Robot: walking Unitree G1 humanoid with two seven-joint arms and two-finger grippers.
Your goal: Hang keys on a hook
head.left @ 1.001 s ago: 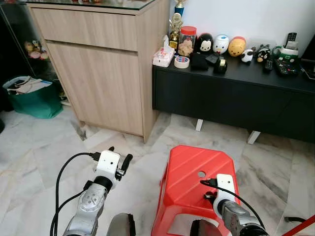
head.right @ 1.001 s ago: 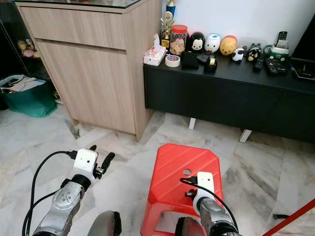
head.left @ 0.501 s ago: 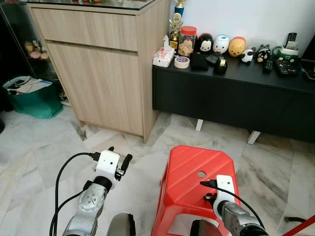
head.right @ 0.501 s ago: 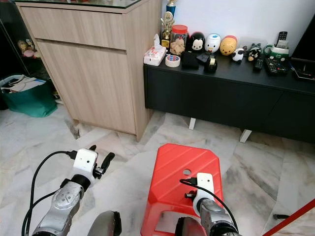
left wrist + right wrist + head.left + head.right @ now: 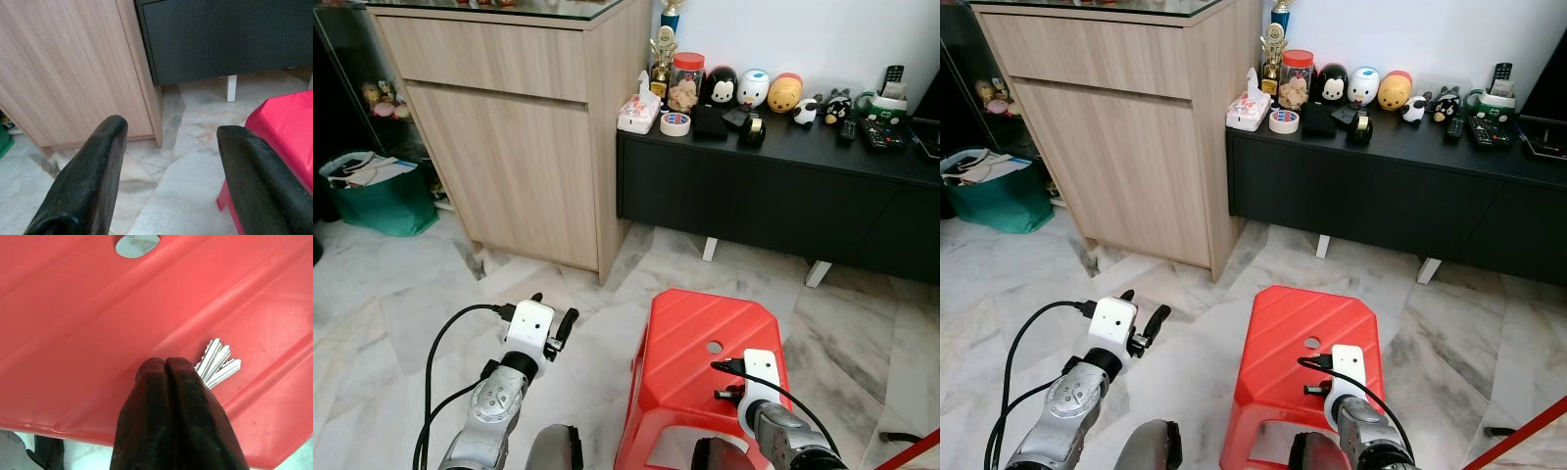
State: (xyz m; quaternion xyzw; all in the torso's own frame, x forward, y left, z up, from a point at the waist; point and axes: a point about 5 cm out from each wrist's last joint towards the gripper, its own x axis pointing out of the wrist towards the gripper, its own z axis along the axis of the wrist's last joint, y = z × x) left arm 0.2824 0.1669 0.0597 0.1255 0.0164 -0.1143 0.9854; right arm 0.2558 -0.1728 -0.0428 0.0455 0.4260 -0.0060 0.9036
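**Keys pinched over the red stool**

My right gripper has its fingers clamped on the keys, blades fanning toward 1 o'clock over the red stool, ready to carry. My left gripper idles, fingers apart. I see no hook.

Head stereo pair looks forward and down from above; both wrist cameras look closely along their fingers, sharing the red stool.

Red stool on marble floor, wood cabinet behind.
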